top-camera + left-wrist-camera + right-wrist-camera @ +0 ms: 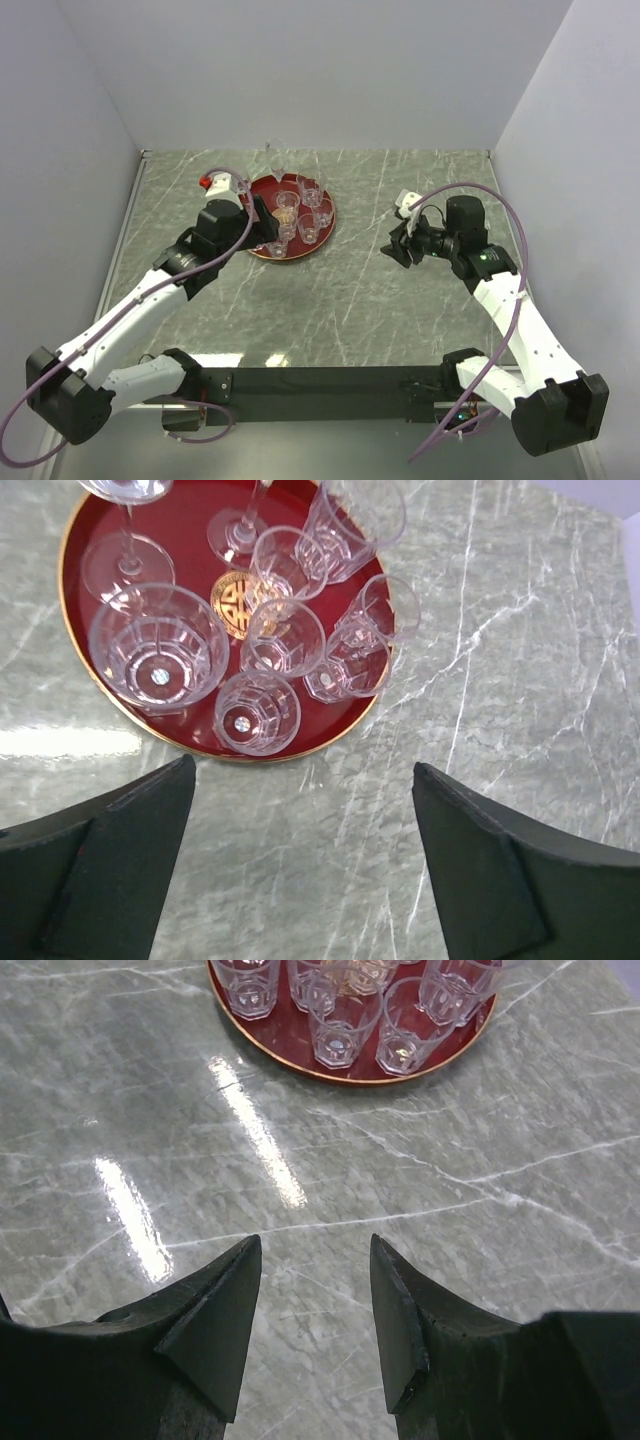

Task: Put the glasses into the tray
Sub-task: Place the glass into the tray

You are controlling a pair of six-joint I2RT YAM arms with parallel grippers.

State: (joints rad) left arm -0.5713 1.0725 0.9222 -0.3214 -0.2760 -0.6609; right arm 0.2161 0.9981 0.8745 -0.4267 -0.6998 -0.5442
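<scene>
The round dark-red tray (263,190) lies at the table's back left and holds several clear glasses (309,232). In the left wrist view the tray (190,540) carries a wide tumbler (158,660), a small tumbler (257,712) and stemmed glasses (125,565) around a gold emblem (232,602). My left gripper (304,765) hangs open just off the tray's near rim, with only marble between its fingers. My right gripper (315,1240) is open and empty over bare table, well to the right of the tray (290,1050) and its glasses (340,1025).
The table top is grey-green marble (360,300) with white walls on three sides. A raised strip (125,230) runs along its left edge. My left arm (150,300) reaches in from the bottom left and my right arm (500,290) from the bottom right.
</scene>
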